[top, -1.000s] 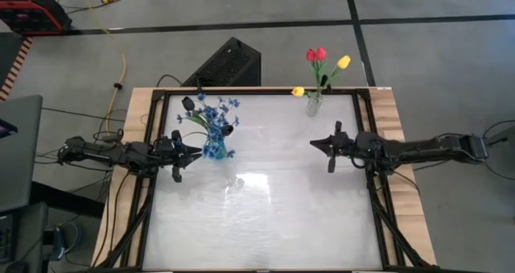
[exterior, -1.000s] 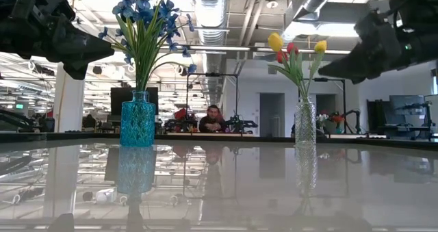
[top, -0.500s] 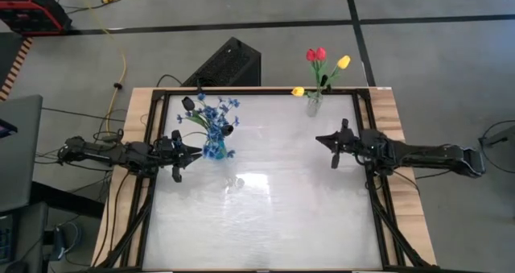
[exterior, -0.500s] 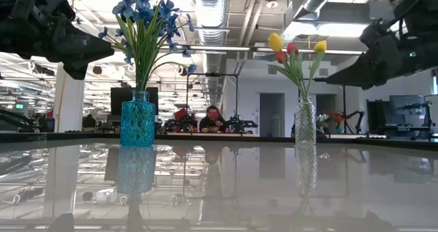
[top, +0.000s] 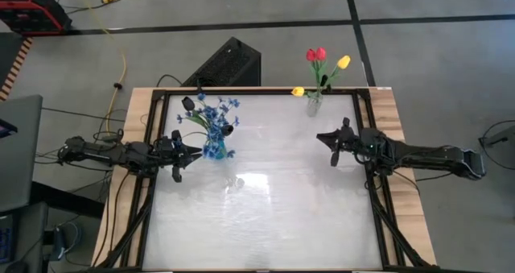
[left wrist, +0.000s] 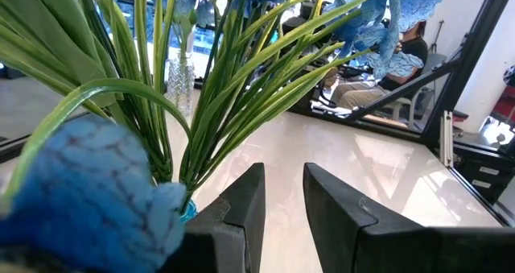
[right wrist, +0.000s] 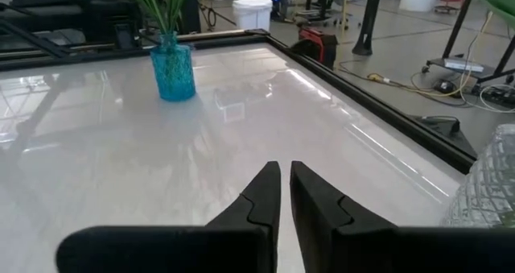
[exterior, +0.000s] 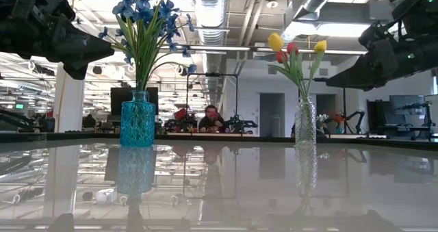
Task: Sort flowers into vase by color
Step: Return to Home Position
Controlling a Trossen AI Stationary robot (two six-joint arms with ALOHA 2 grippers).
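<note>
Sorting looks done to me: blue sprays (top: 216,112) and black blooms (top: 187,103) stand in the blue vase (top: 214,150), red and yellow tulips (top: 319,55) in the clear vase (top: 313,105) at the worktop (top: 265,213) far edge. Step in hand, I judge: parking the arms. Left pincer (top: 191,151) sits just beside the blue vase, cracked open, empty. Right pincer (top: 322,138) is near the clear vase, all but closed, empty. Next move: retract without brushing stems.
</note>
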